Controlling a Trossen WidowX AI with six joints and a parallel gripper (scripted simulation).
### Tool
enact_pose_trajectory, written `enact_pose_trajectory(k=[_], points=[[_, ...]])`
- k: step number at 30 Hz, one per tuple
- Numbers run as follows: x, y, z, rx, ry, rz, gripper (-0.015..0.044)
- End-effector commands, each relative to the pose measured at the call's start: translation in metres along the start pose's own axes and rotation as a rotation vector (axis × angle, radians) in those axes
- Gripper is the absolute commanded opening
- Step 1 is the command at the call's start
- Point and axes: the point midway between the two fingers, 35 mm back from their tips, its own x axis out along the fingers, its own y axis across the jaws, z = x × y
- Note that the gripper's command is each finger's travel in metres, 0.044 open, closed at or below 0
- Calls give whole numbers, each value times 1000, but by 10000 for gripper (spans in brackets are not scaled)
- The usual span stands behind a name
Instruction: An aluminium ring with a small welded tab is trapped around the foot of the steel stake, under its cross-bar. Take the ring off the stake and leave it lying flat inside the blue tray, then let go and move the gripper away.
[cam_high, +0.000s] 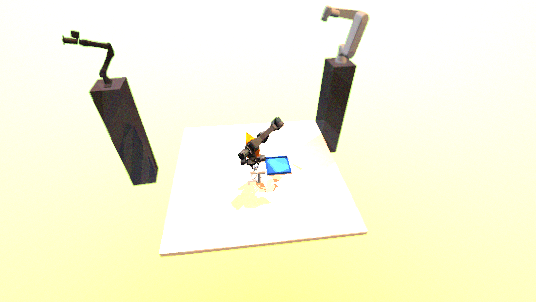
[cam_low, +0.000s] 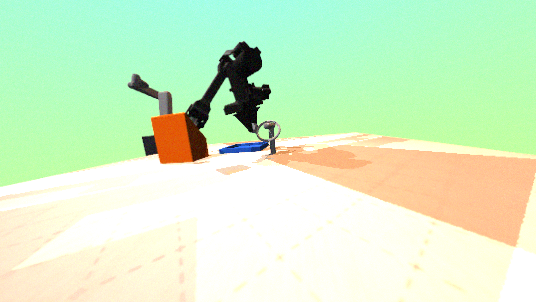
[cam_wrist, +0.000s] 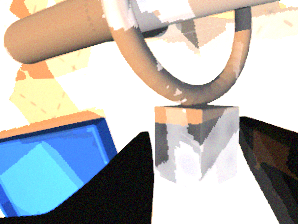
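Clamped on the tab (cam_wrist: 196, 145), the pincer (cam_low: 254, 129) (cam_wrist: 193, 132) holds the ring (cam_low: 259, 138) (cam_wrist: 145, 75) raised around the crossbar (cam_low: 269, 125) (cam_wrist: 60, 36), still to be freed and trayed.

No lettering can be read (nor any numbers).

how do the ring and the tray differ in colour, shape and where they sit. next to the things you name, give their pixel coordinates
The ring (cam_low: 258, 136) (cam_wrist: 145, 71) is bare metal, the tray (cam_high: 278, 172) (cam_low: 243, 149) (cam_wrist: 108, 142) blue. The ring is a round hoop with an open middle; the tray is a four-sided, rimmed pan. The ring is up at the stake's cross-bar (cam_low: 269, 123) (cam_wrist: 60, 37), its tab in the claw (cam_low: 253, 129) (cam_wrist: 193, 132), while the tray lies flat on the table.
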Motion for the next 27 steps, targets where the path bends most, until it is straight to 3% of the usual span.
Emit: enact_pose_trajectory(k=[1,27], points=[[-4,-3,3,-6,-6,-4,0],[-14,-13,5,-6,-6,-4,0]])
